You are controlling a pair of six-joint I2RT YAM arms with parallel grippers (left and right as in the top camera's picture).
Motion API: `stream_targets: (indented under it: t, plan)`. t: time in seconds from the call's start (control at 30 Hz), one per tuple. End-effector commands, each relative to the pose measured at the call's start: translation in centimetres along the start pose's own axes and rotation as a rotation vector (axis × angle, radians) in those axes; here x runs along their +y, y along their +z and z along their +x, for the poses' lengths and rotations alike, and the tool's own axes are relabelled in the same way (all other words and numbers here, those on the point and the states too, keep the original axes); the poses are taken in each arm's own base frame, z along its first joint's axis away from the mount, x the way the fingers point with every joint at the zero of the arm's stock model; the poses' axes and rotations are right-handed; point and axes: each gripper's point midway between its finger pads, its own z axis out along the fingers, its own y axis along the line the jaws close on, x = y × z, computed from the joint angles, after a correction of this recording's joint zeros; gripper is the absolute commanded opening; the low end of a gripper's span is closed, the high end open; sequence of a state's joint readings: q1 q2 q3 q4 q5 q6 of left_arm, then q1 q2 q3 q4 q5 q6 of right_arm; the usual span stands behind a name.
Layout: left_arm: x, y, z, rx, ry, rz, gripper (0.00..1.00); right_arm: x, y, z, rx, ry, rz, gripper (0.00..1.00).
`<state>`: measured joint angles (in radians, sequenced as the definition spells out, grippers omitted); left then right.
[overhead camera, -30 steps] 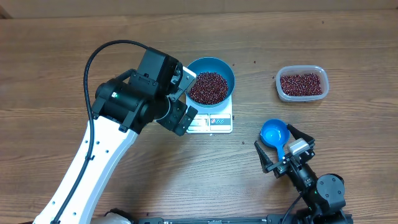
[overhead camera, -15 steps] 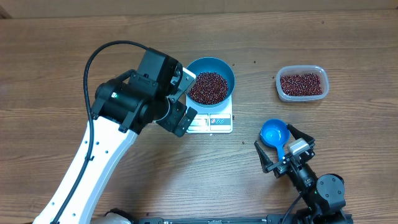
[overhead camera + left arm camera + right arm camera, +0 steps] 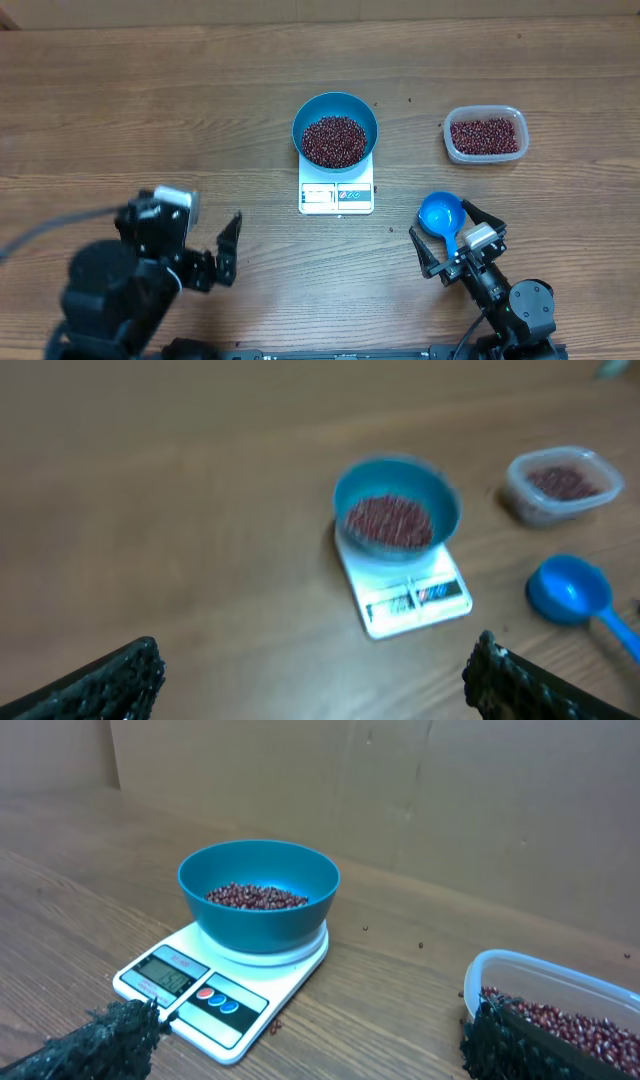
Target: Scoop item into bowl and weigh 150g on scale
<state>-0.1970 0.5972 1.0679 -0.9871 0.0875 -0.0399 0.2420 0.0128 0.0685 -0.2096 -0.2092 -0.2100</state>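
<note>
The blue bowl stands on the white scale at mid-table, and a layer of red-brown beans lies in it. In the right wrist view the bowl sits on the scale, whose display is lit. My left gripper hovers open and empty at the front left, well away from the scale; its view is blurred, with the bowl ahead. My right gripper stands open at the front right, its fingers on either side of the blue scoop lying on the table.
A clear plastic tub with more beans stands at the right, behind the scoop. A few stray beans lie on the wood by the scale's corner. A cardboard wall closes off the far side.
My left arm has pulled back from beside the bowl and scale to the table's front left, gripper still open. The right arm, scoop, bowl and tub have not moved.
</note>
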Motion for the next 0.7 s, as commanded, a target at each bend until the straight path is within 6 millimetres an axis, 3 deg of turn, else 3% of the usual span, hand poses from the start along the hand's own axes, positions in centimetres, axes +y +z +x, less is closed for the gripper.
stream_targets:
  t: [0.0,0.13,0.4,0.67]
  plan:
    - [1.6,1.0,3.6,-0.065,-0.181,-0.051,1.0,-0.2,0.0,-0.1,-0.009,0.006,0.013,1.0]
    - [4.0,2.6,6.0,-0.2,-0.305,-0.123,1.0,-0.2,0.0,-0.1,-0.009,0.006,0.013,1.0]
    - [6.4,6.1,10.3,-0.319,-0.459,-0.165,1.0,-0.2,0.0,-0.1,-0.009,0.006,0.013,1.0]
    - [8.2,7.4,9.8,-0.45,-0.453,-0.199,1.0,-0.2,0.0,-0.1,-0.009,0.006,0.013,1.0]
